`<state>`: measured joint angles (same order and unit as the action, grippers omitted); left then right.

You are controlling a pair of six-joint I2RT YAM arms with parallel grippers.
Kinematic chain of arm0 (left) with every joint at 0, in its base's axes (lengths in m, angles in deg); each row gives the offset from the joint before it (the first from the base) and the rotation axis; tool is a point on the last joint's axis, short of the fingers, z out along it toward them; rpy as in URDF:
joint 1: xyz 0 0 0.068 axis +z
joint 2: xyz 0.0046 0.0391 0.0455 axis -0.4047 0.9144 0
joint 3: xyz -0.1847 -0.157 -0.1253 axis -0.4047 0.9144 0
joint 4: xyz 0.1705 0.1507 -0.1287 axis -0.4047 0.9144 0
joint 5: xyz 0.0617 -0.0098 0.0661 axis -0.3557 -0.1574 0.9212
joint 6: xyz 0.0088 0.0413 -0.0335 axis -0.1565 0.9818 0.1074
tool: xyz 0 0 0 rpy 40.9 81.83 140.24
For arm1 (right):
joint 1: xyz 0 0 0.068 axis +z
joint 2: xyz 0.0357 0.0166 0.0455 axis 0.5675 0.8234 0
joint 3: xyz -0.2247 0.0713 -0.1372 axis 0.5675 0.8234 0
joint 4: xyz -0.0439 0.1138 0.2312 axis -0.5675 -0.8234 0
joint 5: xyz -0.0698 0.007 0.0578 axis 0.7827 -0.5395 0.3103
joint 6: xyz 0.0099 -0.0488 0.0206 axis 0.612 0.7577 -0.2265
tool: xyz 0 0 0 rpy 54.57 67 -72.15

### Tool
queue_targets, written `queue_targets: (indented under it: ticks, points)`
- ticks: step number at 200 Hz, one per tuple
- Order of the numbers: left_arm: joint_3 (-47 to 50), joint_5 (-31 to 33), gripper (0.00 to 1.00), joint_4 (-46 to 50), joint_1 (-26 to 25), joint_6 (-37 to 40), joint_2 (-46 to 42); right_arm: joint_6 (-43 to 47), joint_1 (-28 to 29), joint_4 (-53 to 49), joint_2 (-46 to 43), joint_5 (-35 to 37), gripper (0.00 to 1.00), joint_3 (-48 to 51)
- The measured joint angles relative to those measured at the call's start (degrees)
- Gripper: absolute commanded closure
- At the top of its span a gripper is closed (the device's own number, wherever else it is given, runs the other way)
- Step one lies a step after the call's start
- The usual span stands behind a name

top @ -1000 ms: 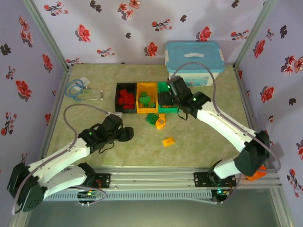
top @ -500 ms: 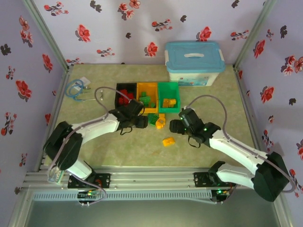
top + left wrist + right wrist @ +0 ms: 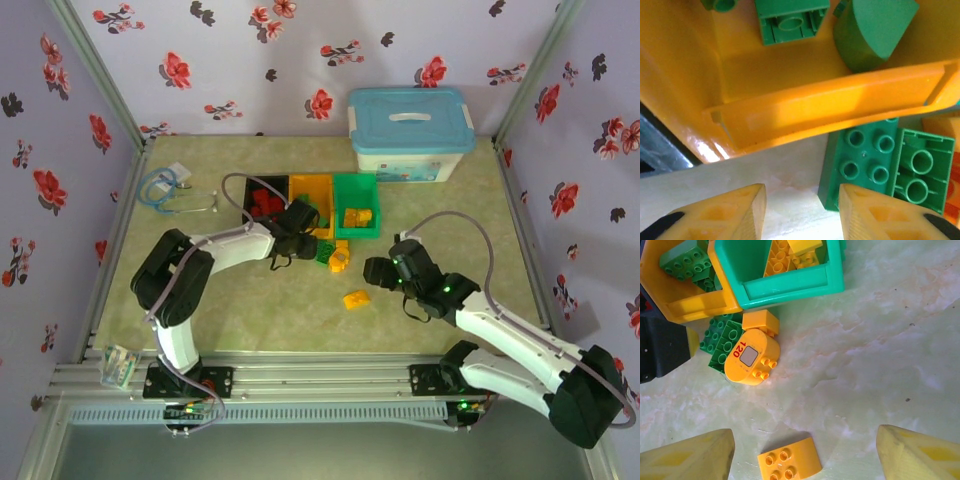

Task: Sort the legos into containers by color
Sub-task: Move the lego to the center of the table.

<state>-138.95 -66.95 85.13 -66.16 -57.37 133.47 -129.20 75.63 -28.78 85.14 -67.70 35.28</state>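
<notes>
Left fingers [image 3: 735,210] moved up to orange bin [image 3: 830,105] wall; apart, empty, green brick [image 3: 860,160] just ahead on table. Right fingers [image 3: 695,455] apart over yellow brick [image 3: 789,462]. Risk: descending finger catches bin wall, shifts bin.

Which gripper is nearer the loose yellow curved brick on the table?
Right. The right gripper sits just beside the yellow curved brick, jaws open. The left gripper is farther off, at the orange-yellow bin's near wall, by the green bricks.
</notes>
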Motion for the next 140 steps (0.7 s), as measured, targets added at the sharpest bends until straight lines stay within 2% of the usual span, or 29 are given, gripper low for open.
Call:
queue_targets:
  ticks: [90,140]
  points:
    - [-1.5,0.5,0.63,-0.7,0.2,0.3,2.5,-1.5,0.2,1.4,0.0,-1.0,0.27,1.1]
    - [4.9,1.5,0.63,-5.0,-0.7,-1.0,-1.3,-1.5,0.3,1.4,0.0,-1.0,0.27,1.1]
